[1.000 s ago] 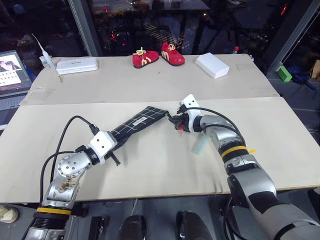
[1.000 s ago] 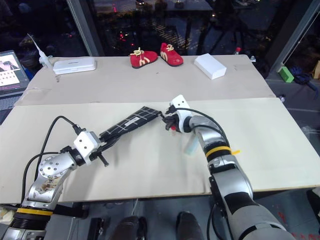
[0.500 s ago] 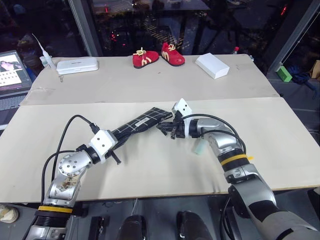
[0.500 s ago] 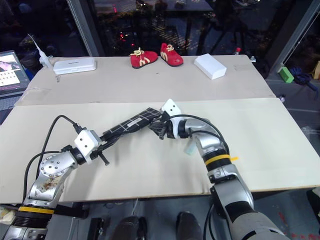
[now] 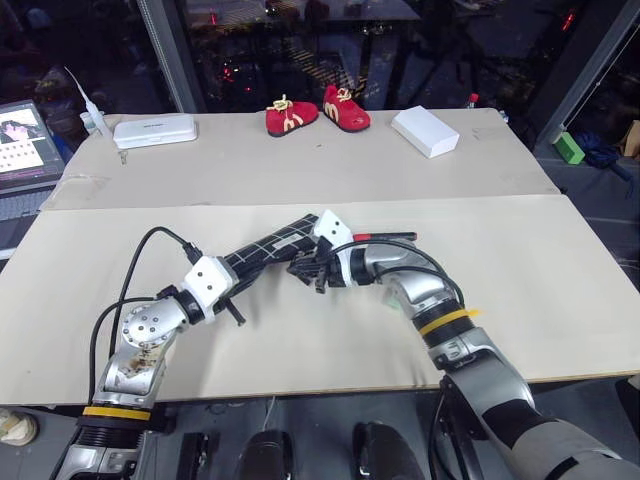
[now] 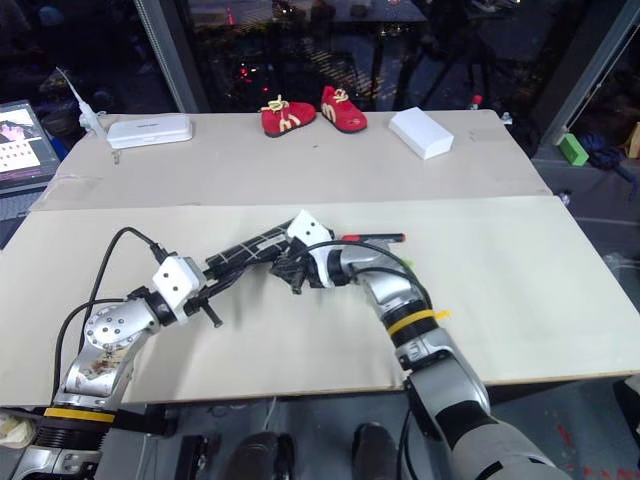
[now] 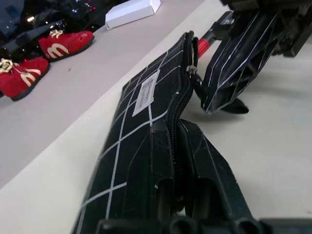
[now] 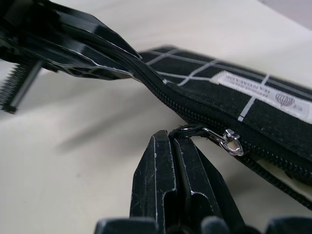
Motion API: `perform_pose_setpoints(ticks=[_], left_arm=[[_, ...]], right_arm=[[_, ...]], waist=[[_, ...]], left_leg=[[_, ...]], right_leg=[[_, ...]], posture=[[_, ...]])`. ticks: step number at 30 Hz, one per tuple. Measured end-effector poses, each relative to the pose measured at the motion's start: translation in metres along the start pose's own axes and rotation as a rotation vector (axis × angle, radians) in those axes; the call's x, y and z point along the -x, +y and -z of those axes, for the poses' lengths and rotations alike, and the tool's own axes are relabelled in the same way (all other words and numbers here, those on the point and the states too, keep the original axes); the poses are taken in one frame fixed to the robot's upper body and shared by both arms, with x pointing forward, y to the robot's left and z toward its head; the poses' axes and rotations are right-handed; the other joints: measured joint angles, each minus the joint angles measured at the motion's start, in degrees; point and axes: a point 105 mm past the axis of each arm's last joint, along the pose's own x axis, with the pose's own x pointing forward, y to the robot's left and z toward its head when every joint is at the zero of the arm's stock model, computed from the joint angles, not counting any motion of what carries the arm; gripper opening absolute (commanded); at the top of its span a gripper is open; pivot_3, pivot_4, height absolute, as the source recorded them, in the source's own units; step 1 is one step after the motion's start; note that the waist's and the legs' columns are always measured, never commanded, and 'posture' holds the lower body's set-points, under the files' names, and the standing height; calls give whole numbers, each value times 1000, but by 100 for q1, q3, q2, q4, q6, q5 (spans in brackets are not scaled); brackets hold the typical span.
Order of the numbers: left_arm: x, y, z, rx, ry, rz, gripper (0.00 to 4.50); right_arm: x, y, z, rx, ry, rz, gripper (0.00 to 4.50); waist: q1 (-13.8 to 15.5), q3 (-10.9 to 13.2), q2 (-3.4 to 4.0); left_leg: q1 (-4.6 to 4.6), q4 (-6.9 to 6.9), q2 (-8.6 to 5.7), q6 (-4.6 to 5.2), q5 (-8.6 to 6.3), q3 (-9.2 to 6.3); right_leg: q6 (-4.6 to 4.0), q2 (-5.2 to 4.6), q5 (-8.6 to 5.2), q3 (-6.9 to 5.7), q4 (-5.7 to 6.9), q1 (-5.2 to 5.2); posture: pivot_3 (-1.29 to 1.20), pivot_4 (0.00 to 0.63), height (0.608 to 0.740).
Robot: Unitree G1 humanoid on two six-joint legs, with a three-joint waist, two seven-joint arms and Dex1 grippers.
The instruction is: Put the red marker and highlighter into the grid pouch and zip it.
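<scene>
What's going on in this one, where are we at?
The left gripper is clamped on one end of the grid pouch, holding it just off the table. The right gripper is shut on the zipper's cord pull, partway along the pouch. The red marker lies on the table behind the right arm.

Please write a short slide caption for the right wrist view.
Right gripper shut on the zipper pull of the grid pouch.

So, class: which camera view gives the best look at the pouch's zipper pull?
The right wrist view: the zipper pull sits close, its cord pinched in the shut right end effector. The left wrist view shows it smaller along the grid pouch; in the eye views the end effector covers it.
</scene>
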Motion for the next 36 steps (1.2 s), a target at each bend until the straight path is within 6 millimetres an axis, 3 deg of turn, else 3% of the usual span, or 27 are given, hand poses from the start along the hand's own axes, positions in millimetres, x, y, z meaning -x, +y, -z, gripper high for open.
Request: perform_pose_setpoints(ticks=[2,6,9,16,20,25,30,32,36], left_arm=[[0,0,0,2,0,1,0],[-2,-1,-1,2,-5,5,0],[-3,-2,-1,2,-9,8,0],[-2,-3,0,6,-7,7,0],[-2,-5,1,12,-5,11,0],[-1,-7,2,15,-6,11,0],[1,-10,5,29,0,3,0],[0,-11,5,34,-2,0,0],[-3,-14,4,39,-15,4,0]], right_arm=[[-1,2,-1,0,-6,-9,26],[-2,-1,-2,-6,-6,11,1142],[0,-2,-5,-11,-21,1,2198],[31,-8,-14,7,-39,47,4491],[56,-13,-6,-127,-54,113,4491],[110,-2,-19,-171,-130,221,4491],[157,-23,9,-278,-19,671,4491],[166,-26,23,-329,29,800,4491],[161,-20,42,-415,86,941,4491]], waist=[[0,0,0],[-9,0,0],[-1,0,0],[18,0,0],[19,0,0],[50,-1,-1],[14,-2,-4],[8,-2,-4],[12,-3,-4]], left_leg=[[0,0,0,0,0,0],[2,0,1,-1,1,0],[0,0,0,-1,1,-1],[0,0,0,0,0,-2],[-2,0,0,-1,1,-3],[-4,0,-1,2,-1,-9],[10,0,-1,0,-1,-7],[9,0,0,0,0,-6],[4,0,-3,-1,0,-7]], right_leg=[[0,0,0,-1,1,0],[0,0,0,0,2,0],[0,0,0,0,1,0],[0,-1,0,-2,0,1],[0,-2,0,-2,-1,1],[0,-4,0,-4,-7,4],[0,-2,0,4,2,7],[0,1,0,5,2,5],[1,0,-1,4,0,4]], posture=[[0,150,740],[0,150,740],[0,150,740],[0,150,740],[0,150,740],[0,150,740],[0,150,740],[0,150,740],[0,150,740]])
